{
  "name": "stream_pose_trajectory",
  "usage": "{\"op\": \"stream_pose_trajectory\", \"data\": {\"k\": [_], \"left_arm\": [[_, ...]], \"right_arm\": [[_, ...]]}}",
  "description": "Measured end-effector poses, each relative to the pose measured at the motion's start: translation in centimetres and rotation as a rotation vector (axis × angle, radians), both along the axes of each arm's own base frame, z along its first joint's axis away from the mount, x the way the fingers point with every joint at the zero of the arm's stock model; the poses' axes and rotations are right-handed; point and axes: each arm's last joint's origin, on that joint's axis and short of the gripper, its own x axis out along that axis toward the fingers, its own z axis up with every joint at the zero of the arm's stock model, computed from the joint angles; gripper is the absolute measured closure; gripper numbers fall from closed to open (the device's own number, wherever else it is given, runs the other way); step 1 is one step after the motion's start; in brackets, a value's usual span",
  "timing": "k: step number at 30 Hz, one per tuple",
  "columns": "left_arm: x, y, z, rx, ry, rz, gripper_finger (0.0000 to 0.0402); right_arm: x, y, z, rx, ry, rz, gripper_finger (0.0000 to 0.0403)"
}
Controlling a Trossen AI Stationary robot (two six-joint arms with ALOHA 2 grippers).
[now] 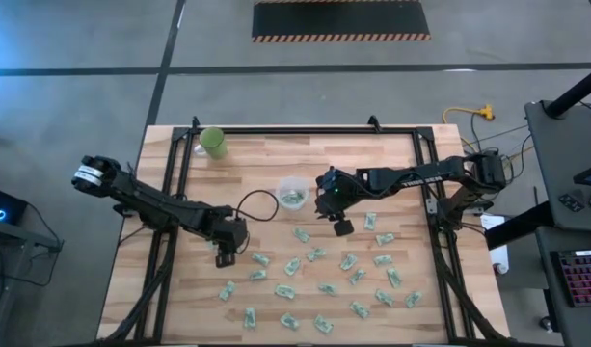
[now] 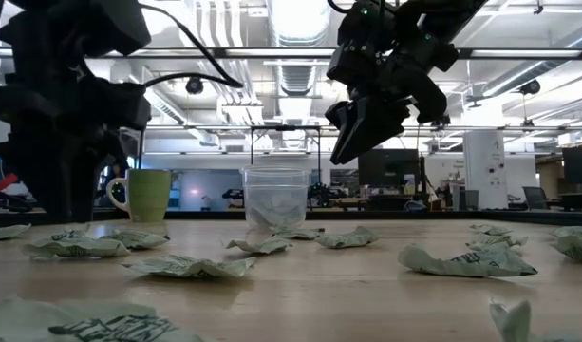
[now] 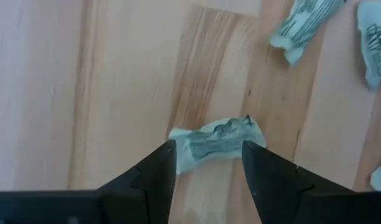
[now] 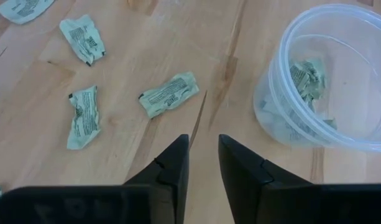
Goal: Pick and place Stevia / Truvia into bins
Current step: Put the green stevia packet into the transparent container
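Note:
Many pale green Stevia / Truvia packets (image 1: pixel 319 286) lie flat over the near half of the wooden table. The clear cup (image 1: pixel 293 193) stands mid-table with a few packets (image 4: pixel 305 78) inside. My left gripper (image 3: pixel 209 149) is open and points down near the table's left side, one fingertip at each end of a crumpled packet (image 3: pixel 216 138). My right gripper (image 4: pixel 204 146) hangs above the table just right of the clear cup (image 2: pixel 274 198). Its fingers stand a narrow gap apart with nothing between them. My left gripper comes from above with a fingertip (image 3: pixel 168 158) at each short end of the packet, which lies flat on the table. Whether the fingertips touch it, I cannot tell.
An opaque light-green cup (image 1: pixel 213 143) stands at the far left of the table. Black frame rails (image 1: pixel 305 130) run along the far and side edges. Bare wood lies between the clear cup and the green cup.

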Motion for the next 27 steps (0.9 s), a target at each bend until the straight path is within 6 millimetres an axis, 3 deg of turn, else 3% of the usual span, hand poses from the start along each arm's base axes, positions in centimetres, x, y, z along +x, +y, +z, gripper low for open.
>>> {"op": "stream_pose_trajectory", "data": {"k": [12, 17, 23, 27], "left_arm": [[0.7, -0.2, -1.9, 0.026, 0.076, -0.005, 0.0248], [0.8, -0.2, -1.9, 0.025, 0.074, -0.008, 0.0297], [0.9, -0.2, -0.8, 0.031, 0.034, -0.028, 0.0389], [1.3, -0.1, 0.5, 0.115, -0.053, -0.042, 0.0391]], "right_arm": [[0.0, 0.1, 0.0, 0.000, 0.001, 0.003, 0.0335], [0.0, 0.2, -0.1, 0.001, 0.008, 0.006, 0.0329], [-0.1, 0.2, -0.1, 0.001, 0.010, 0.006, 0.0327], [-0.1, 0.2, -0.1, 0.001, 0.010, 0.006, 0.0334]]}}
